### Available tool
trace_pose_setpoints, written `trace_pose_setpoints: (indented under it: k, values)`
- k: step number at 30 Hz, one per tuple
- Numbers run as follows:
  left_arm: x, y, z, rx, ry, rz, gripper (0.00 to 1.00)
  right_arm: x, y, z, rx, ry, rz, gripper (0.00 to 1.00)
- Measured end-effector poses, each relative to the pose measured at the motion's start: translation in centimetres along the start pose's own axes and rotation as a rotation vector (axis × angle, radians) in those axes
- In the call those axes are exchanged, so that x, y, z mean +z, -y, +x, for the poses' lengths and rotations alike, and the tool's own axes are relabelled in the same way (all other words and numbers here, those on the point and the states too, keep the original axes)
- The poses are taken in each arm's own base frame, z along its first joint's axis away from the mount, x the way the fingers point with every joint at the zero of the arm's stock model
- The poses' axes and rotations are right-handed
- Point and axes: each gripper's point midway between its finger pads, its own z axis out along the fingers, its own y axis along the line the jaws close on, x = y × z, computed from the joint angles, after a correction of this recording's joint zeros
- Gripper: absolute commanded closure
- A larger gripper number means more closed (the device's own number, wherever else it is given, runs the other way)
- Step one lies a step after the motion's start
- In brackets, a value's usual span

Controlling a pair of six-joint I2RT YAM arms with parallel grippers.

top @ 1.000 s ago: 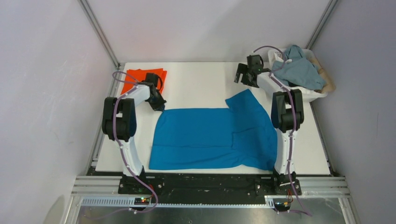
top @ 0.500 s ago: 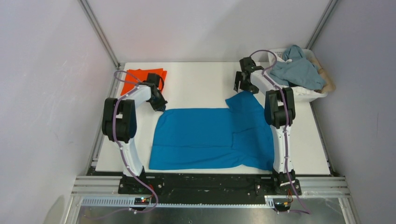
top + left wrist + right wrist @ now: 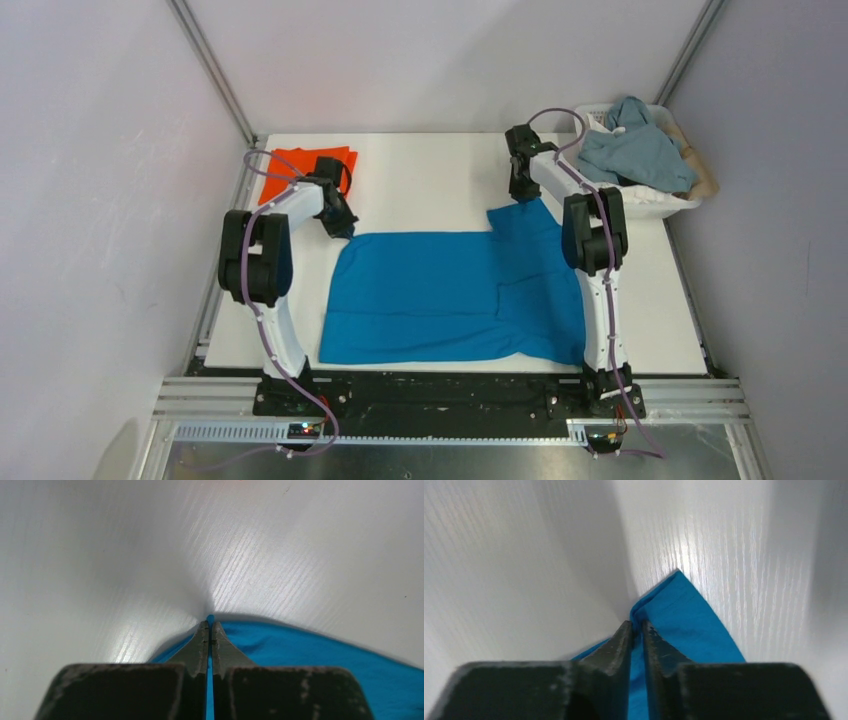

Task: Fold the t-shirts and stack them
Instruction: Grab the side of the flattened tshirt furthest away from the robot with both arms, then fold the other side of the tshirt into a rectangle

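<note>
Wide bright blue cloth t-shirt (image 3: 450,295) lying flat, left end effector (image 3: 209,625) and right end effector (image 3: 636,625) pinching its far corners, white surface (image 3: 430,180) beyond

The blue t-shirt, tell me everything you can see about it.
The blue t-shirt is bright, plain, soft-looking cloth. It lies mostly flat across the near half of the white table, with layers overlapping on its right side and a sleeve pointing toward the far right. The left gripper is shut on its far left corner, and the right gripper is closed on the edge of that sleeve.
</note>
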Motion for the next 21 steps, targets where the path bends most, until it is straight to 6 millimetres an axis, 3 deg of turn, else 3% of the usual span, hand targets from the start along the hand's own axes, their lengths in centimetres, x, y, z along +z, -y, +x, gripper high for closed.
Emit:
trace_pose_setpoints:
  k: [1,2,9,11,18,21]
  values:
    - [0.0,0.0,0.0,0.001,0.0,0.0,1.0,-0.1,0.1,0.1,-0.003,0.001,0.002,0.97]
    - [0.0,0.0,0.0,0.002,0.001,0.0,1.0,-0.1,0.2,0.3,-0.001,0.0,0.004,1.0]
    - [-1.1,0.2,-0.2,0.018,0.024,0.013,1.0,-2.7,0.8,0.6,0.001,0.043,-0.012,1.0]
    - [-1.8,0.1,0.0,0.023,0.035,0.018,1.0,-4.5,0.8,0.6,0.002,0.077,-0.024,1.0]
    - [-4.6,0.0,1.6,0.057,0.081,0.028,1.0,-13.5,1.0,2.0,0.014,0.246,-0.089,1.0]
    - [-5.1,-0.1,2.8,0.083,0.087,0.021,1.0,-15.4,1.3,3.8,0.007,0.275,-0.078,1.0]
